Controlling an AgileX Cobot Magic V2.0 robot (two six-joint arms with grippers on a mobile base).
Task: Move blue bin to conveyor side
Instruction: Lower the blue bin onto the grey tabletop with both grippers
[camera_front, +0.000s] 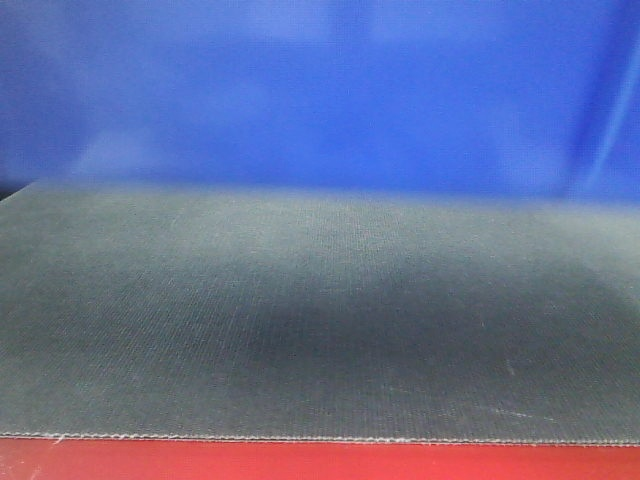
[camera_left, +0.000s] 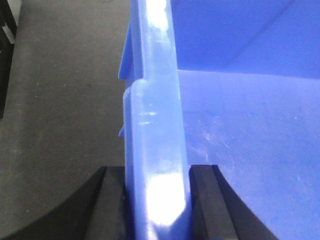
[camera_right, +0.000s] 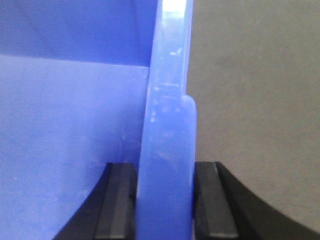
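Note:
The blue bin (camera_front: 320, 90) fills the top of the front view, its wall close behind the black woven belt of the conveyor side (camera_front: 320, 310). My left gripper (camera_left: 157, 200) is shut on the bin's thick left rim (camera_left: 155, 115), one black finger outside the wall and one inside. On the opposite side, my right gripper (camera_right: 165, 200) is shut on the right rim (camera_right: 167, 115) the same way. The bin's blue inner floor (camera_left: 250, 150) shows in both wrist views and holds nothing.
A bright red border strip (camera_front: 320, 460) runs along the belt's near stitched edge. Grey carpet-like floor (camera_left: 60, 100) lies left of the bin in the left wrist view, and the same grey floor (camera_right: 255, 100) lies right of the bin in the right wrist view.

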